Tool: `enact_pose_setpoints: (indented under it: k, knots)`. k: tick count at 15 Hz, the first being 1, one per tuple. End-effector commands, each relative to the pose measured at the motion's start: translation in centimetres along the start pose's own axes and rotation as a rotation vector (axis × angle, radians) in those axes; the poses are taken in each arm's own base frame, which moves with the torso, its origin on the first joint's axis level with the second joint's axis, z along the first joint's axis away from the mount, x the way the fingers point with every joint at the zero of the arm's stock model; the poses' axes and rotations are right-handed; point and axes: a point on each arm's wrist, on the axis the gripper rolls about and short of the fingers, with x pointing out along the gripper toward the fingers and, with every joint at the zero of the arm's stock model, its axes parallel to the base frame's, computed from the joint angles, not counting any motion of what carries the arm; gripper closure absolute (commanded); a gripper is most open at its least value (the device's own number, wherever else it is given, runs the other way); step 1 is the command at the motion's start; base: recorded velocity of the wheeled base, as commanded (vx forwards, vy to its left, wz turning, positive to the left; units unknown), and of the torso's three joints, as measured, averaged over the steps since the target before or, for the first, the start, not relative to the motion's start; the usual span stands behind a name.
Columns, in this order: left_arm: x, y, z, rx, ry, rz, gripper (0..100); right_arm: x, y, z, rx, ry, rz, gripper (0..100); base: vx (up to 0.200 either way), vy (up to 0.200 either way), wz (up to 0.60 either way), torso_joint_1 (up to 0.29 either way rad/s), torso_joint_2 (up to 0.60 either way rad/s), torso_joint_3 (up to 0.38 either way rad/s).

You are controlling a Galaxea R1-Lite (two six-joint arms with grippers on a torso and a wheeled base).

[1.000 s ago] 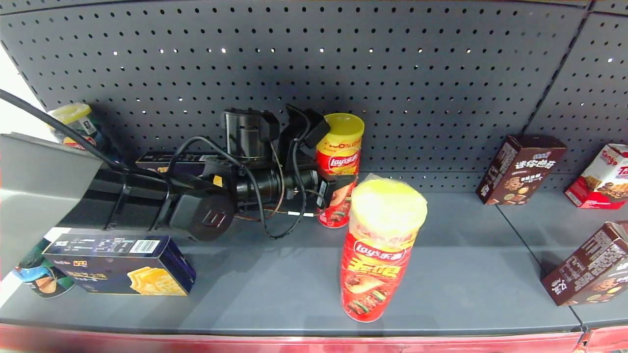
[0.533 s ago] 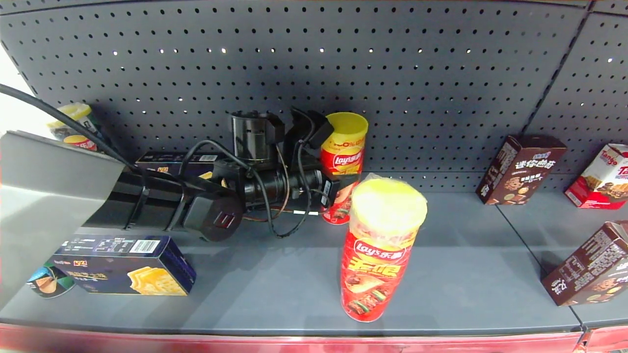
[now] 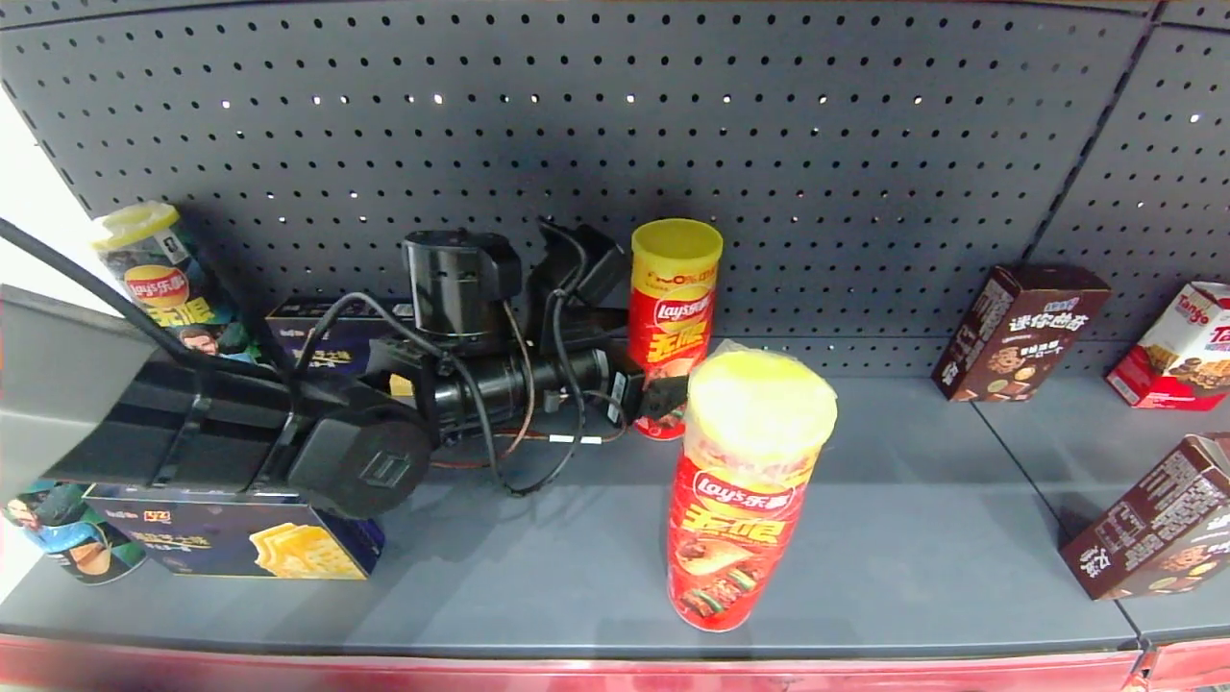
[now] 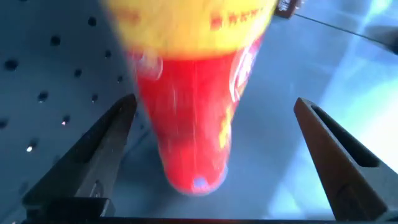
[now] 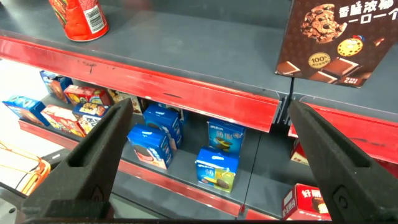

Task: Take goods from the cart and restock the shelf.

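A grey pegboard backs everything. At right, one brown box stands near it, beside a red-white box; another brown box sits nearer the front. A blue box lies front left.

Head view: even overhead light, moderately bright. The cans and boxes throw soft shadows on the pegboard — points of backlight show through some holes. The shelf front edge bows from lens distortion; the far left edge is blown out. Left wrist view: the chip can is blurred — glare lies on the shelf beyond.

Bare shelf between front can and brown boxes.
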Motion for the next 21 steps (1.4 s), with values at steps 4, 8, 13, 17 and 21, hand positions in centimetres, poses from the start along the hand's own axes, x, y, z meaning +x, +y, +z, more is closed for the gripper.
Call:
enact_pose_setpoints:
  k: [4,8,13,17,21]
  knots:
    - [-5.8,-1.5,0.8,0.003,0.01,0.118,0,0.0,0.0,0.0,-0.001,0.002,0.001,0,0.0,0.0,0.0,0.0,0.0,0.0]
    - [-7.0,-1.2,0.4,-0.003,0.041,0.242,0,0.0,0.0,0.0,0.001,0.002,0.001,0,0.0,0.0,0.0,0.0,0.0,0.0]
    - [-6.1,-0.6,-0.2,-0.006,0.064,0.286,0,0.0,0.0,0.0,-0.001,0.002,0.001,0,0.0,0.0,0.0,0.0,0.0,0.0]
    - [-3.8,0.4,-0.6,0.01,0.069,0.29,0,0.0,0.0,0.0,-0.001,0.002,0.001,0,0.0,0.0,0.0,0.0,0.0,0.0]
    - [-2.7,0.8,-0.9,0.016,0.074,0.303,0,0.0,0.0,0.0,-0.001,0.002,0.001,0,0.0,0.0,0.0,0.0,0.0,0.0]
